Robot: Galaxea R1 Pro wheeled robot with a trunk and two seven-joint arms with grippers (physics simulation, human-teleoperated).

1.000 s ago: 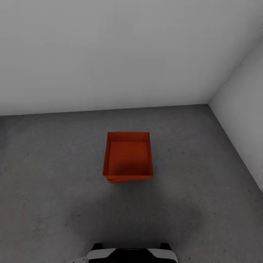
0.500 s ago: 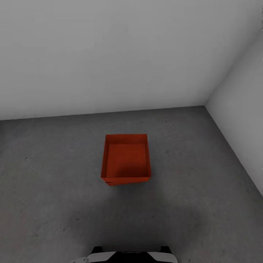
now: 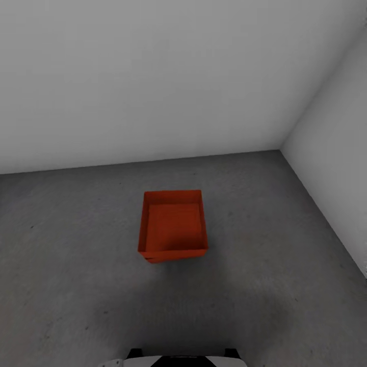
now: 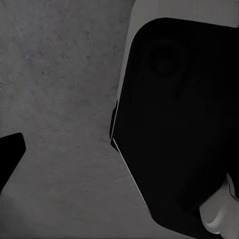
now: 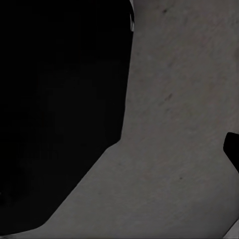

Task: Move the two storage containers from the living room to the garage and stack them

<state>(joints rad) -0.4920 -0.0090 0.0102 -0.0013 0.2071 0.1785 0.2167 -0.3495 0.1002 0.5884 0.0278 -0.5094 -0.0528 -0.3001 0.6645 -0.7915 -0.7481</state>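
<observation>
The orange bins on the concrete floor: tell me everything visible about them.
The top bin is orange-red, rectangular, lidless and empty, with thin plain walls that look like plastic. It sits upright on a second bin, of which just a slightly skewed sliver peeks out at the near edge. The stack stands on the grey floor, apart from both walls.

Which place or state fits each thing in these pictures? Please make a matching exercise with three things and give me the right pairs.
Things:
1. upper orange-red plastic container
2. lower orange-red plastic container
3. dark grey concrete floor

Descriptions:
A. bears the stack, meets white walls at a corner
B. open and empty, on top of the stack
C. mostly hidden, only a slightly skewed edge peeks out underneath

Pairs: 1-B, 2-C, 3-A
</observation>
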